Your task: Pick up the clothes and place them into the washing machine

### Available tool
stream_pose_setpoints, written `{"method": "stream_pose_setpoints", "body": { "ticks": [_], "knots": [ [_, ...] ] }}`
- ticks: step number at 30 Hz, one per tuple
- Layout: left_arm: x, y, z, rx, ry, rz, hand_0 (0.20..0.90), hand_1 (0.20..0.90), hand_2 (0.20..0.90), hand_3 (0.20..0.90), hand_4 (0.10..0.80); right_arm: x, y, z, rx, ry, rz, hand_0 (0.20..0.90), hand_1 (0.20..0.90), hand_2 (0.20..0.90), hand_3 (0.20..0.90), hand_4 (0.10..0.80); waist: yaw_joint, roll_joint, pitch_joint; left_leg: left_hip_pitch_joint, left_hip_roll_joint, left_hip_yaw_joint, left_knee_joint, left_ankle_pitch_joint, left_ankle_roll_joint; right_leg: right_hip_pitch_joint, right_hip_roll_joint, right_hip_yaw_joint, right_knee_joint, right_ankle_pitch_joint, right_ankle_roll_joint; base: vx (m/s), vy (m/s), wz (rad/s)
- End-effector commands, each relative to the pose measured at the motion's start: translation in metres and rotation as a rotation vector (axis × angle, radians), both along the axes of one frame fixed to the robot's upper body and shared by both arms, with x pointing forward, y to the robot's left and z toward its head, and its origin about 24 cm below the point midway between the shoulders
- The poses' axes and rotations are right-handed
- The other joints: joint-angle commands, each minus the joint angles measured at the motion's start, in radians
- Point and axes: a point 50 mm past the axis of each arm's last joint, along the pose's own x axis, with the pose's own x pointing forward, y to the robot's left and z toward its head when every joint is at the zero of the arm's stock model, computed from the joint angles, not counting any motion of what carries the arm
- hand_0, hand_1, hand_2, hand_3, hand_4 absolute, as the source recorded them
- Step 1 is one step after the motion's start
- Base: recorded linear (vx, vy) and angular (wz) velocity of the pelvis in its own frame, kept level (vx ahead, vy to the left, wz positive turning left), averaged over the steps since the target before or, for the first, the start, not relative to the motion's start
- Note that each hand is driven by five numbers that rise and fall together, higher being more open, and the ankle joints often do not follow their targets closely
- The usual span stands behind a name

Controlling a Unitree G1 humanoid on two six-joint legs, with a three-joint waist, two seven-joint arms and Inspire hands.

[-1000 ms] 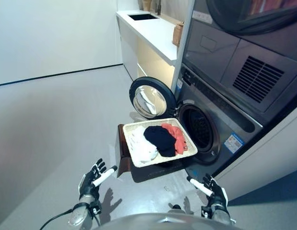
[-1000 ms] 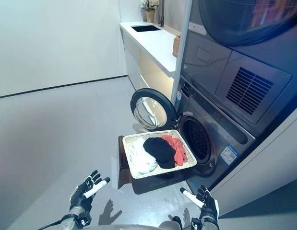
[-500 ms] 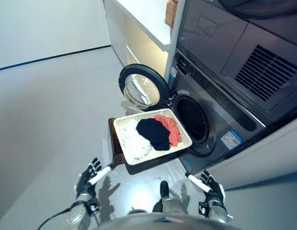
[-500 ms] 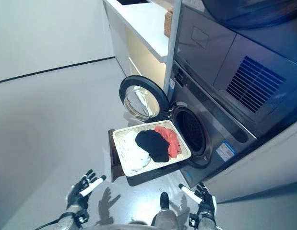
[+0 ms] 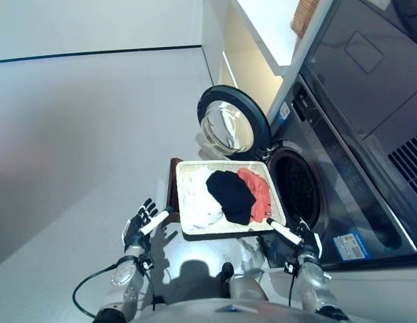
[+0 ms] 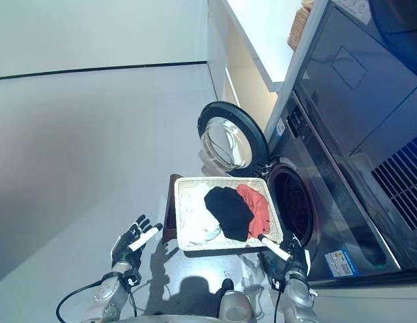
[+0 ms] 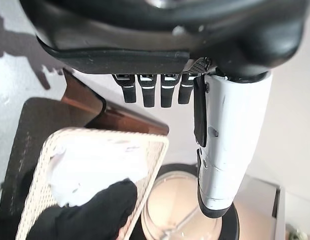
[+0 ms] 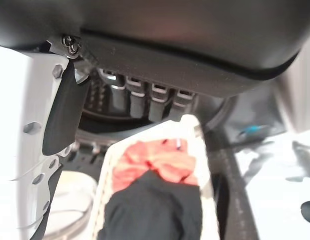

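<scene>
While the black garment (image 5: 230,194), red garment (image 5: 256,191) and white garment (image 5: 197,202) lie in the wicker tray (image 5: 230,229) beside the washing machine's open drum (image 5: 299,189), both hands — left hand (image 5: 141,222), right hand (image 5: 302,240) — hover empty with fingers straight, so best reach the right one down onto the red piece nearest the drum.

A cream woven basket (image 5: 189,229) between the dark hands holds white (image 5: 197,202), black (image 5: 230,194) and coral-red clothes (image 5: 257,190).

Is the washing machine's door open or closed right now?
Open. The round door is swung out to the left of the washing machine, and the dark drum opening shows beside the basket of clothes.
</scene>
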Motion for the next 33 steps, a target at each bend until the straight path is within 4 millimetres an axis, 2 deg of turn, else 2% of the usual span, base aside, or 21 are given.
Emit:
{"method": "stream_pose_setpoints", "body": {
  "ticks": [1,2,3,5,6,8,9,11,12,13,15,18,21,22,24,25,27,28,29,31,33],
  "knots": [
    [0.028,-0.001,0.034,0.031,-0.216,-0.035,0.9,0.9,0.9,0.9,0.8,0.0,-0.014,0.013,-0.048,-0.096,-0.067,0.9,0.9,0.9,0.9,0.8,-0.02,-0.004,-0.029,0.138,0.035,0.062,0.194,0.211,-0.007,-0.043,0.022,0.099,-0.096,0.108,0.035,0.102,-0.145,0.33],
    [0.029,-0.002,0.035,0.03,-0.22,-0.041,0.9,0.9,0.9,0.9,0.8,-0.001,-0.015,0.012,-0.05,-0.091,-0.073,0.9,0.9,0.9,0.9,0.8,-0.018,-0.007,-0.026,0.119,0.035,0.065,0.235,0.228,-0.003,-0.03,0.03,0.104,-0.096,0.094,0.025,0.153,-0.25,0.27],
    [0.03,-0.003,0.036,0.033,-0.222,-0.053,0.9,0.9,0.9,0.9,0.8,-0.002,-0.017,0.013,-0.051,-0.098,-0.084,0.9,0.9,0.9,0.9,0.8,-0.009,-0.03,-0.012,0.05,0.018,0.083,0.366,0.254,0.014,0.011,0.036,0.114,-0.099,0.081,0.0,0.191,-0.312,0.18],
    [0.029,-0.004,0.035,0.031,-0.22,-0.062,0.9,0.9,0.9,0.9,0.8,-0.004,-0.018,0.012,-0.055,-0.09,-0.099,0.9,0.9,0.9,0.9,0.8,-0.006,-0.038,-0.002,0.024,0.034,0.136,0.396,0.257,0.025,0.05,0.047,0.121,-0.107,0.063,-0.012,0.157,-0.235,0.15],
    [0.03,-0.005,0.035,0.034,-0.219,-0.066,0.9,0.9,0.9,0.9,0.8,-0.004,-0.019,0.012,-0.053,-0.094,-0.111,0.9,0.9,0.9,0.9,0.8,-0.001,-0.041,0.004,-0.001,0.031,0.147,0.379,0.251,0.03,0.062,0.047,0.127,-0.112,0.06,-0.013,0.114,-0.123,0.0],
    [0.033,-0.006,0.038,0.045,-0.231,-0.068,0.9,0.9,0.9,0.9,0.8,-0.002,-0.021,0.015,-0.056,-0.111,-0.124,0.9,0.9,0.9,0.9,0.8,0.016,-0.059,0.024,-0.085,0.002,0.142,0.354,0.198,0.05,0.082,0.038,0.146,-0.124,0.053,-0.007,0.064,-0.067,-0.18],
    [0.033,-0.006,0.038,0.045,-0.231,-0.068,0.9,0.9,0.9,0.9,0.8,-0.002,-0.021,0.015,-0.056,-0.111,-0.124,0.9,0.9,0.9,0.9,0.8,0.016,-0.058,0.025,-0.086,0.002,0.142,0.36,0.193,0.051,0.083,0.038,0.146,-0.124,0.052,-0.006,0.047,-0.04,-0.07],
    [0.033,-0.005,0.037,0.053,-0.228,-0.065,0.9,0.9,0.9,0.9,0.8,-0.001,-0.023,0.016,-0.069,-0.112,-0.126,0.9,0.9,0.9,0.9,0.8,0.036,-0.079,0.042,-0.175,-0.037,0.133,0.311,0.114,0.066,0.108,0.033,0.177,-0.135,0.039,0.0,0.11,-0.035,-0.13],
    [0.033,-0.004,0.037,0.054,-0.227,-0.061,0.9,0.9,0.9,0.9,0.8,0.0,-0.024,0.016,-0.074,-0.113,-0.122,0.9,0.9,0.9,0.9,0.8,0.049,-0.085,0.052,-0.214,-0.053,0.122,0.266,0.095,0.065,0.126,0.036,0.191,-0.137,0.031,0.003,0.231,-0.013,-0.13],
    [0.03,-0.002,0.036,0.055,-0.218,-0.047,0.9,0.9,0.9,0.9,0.8,0.001,-0.023,0.018,-0.082,-0.121,-0.114,0.9,0.9,0.9,0.9,0.8,0.074,-0.085,0.059,-0.275,-0.07,0.078,0.173,0.123,0.054,0.155,0.053,0.217,-0.142,0.021,0.005,0.284,0.015,0.02],
    [0.024,0.0,0.031,0.051,-0.196,-0.035,0.9,0.9,0.9,0.9,0.8,0.001,-0.025,0.018,-0.096,-0.117,-0.108,0.9,0.9,0.9,0.9,0.8,0.097,-0.077,0.07,-0.31,-0.074,0.044,0.083,0.196,0.041,0.197,0.077,0.245,-0.14,0.003,0.002,0.269,0.027,-0.03],
    [0.017,0.001,0.027,0.043,-0.176,-0.019,0.9,0.9,0.9,0.9,0.8,-0.001,-0.023,0.017,-0.096,-0.112,-0.114,0.9,0.9,0.9,0.9,0.8,0.117,-0.064,0.072,-0.351,-0.078,0.073,-0.019,0.239,0.023,0.245,0.096,0.282,-0.143,-0.028,0.003,0.246,0.038,-0.32],
    [0.013,0.003,0.024,0.045,-0.161,-0.017,0.9,0.9,0.9,0.9,0.8,-0.004,-0.023,0.015,-0.095,-0.101,-0.116,0.9,0.9,0.9,0.9,0.8,0.129,-0.058,0.068,-0.36,-0.082,0.079,-0.035,0.253,0.015,0.282,0.103,0.316,-0.15,-0.044,0.002,0.231,0.072,-0.76],
    [0.007,0.003,0.019,0.039,-0.14,-0.011,0.9,0.9,0.9,0.9,0.8,-0.009,-0.022,0.012,-0.089,-0.084,-0.114,0.9,0.9,0.9,0.9,0.8,0.134,-0.05,0.06,-0.371,-0.081,0.081,-0.035,0.265,0.009,0.322,0.102,0.345,-0.165,-0.06,0.004,0.275,0.136,-0.88],
    [0.002,0.004,0.018,0.035,-0.133,0.001,0.9,0.9,0.9,0.9,0.8,-0.012,-0.02,0.01,-0.08,-0.074,-0.116,0.9,0.9,0.9,0.9,0.8,0.138,-0.047,0.051,-0.359,-0.078,0.106,-0.025,0.285,0.006,0.366,0.089,0.369,-0.185,-0.069,0.009,0.314,0.196,-0.84],
    [0.003,0.005,0.019,0.035,-0.137,0.003,0.9,0.9,0.9,0.9,0.8,-0.011,-0.02,0.01,-0.074,-0.075,-0.114,0.9,0.9,0.9,0.9,0.8,0.141,-0.051,0.05,-0.35,-0.083,0.127,0.008,0.277,0.015,0.385,0.075,0.378,-0.19,-0.075,0.014,0.181,0.177,-0.54],
    [0.006,0.008,0.022,0.037,-0.156,0.009,0.9,0.9,0.9,0.9,0.8,-0.009,-0.017,0.01,-0.054,-0.085,-0.111,0.9,0.9,0.9,0.9,0.8,0.132,-0.064,0.039,-0.384,-0.095,0.165,0.155,0.186,0.054,0.382,0.038,0.378,-0.177,-0.091,0.025,0.144,0.194,-0.62],
    [0.007,0.008,0.024,0.042,-0.163,0.01,0.9,0.9,0.9,0.9,0.8,-0.008,-0.014,0.011,-0.054,-0.09,-0.102,0.9,0.9,0.9,0.9,0.8,0.135,-0.061,0.034,-0.391,-0.102,0.161,0.158,0.193,0.059,0.383,0.019,0.371,-0.167,-0.095,0.037,0.21,0.239,-0.63],
    [0.009,0.008,0.024,0.042,-0.168,0.01,0.9,0.9,0.9,0.9,0.8,-0.004,-0.014,0.012,-0.055,-0.094,-0.095,0.9,0.9,0.9,0.9,0.8,0.134,-0.063,0.025,-0.383,-0.113,0.167,0.159,0.167,0.073,0.381,-0.001,0.38,-0.155,-0.09,0.049,0.257,0.245,-0.4],
    [0.017,0.012,0.03,0.062,-0.193,0.02,0.9,0.9,0.9,0.9,0.8,0.009,-0.009,0.014,-0.044,-0.113,-0.088,0.9,0.9,0.9,0.9,0.8,0.14,-0.07,0.017,-0.381,-0.127,0.214,0.197,0.128,0.095,0.36,-0.039,0.394,-0.11,-0.051,0.075,0.198,0.198,-0.24],
    [0.02,0.02,0.037,0.076,-0.224,0.046,0.9,0.9,0.9,0.9,0.8,0.018,-0.003,0.017,-0.043,-0.123,-0.042,0.9,0.9,0.9,0.9,0.8,0.148,-0.071,0.012,-0.374,-0.124,0.25,0.207,0.106,0.107,0.342,-0.059,0.4,-0.104,-0.031,0.095,0.141,0.172,-0.39]
  ]
}}
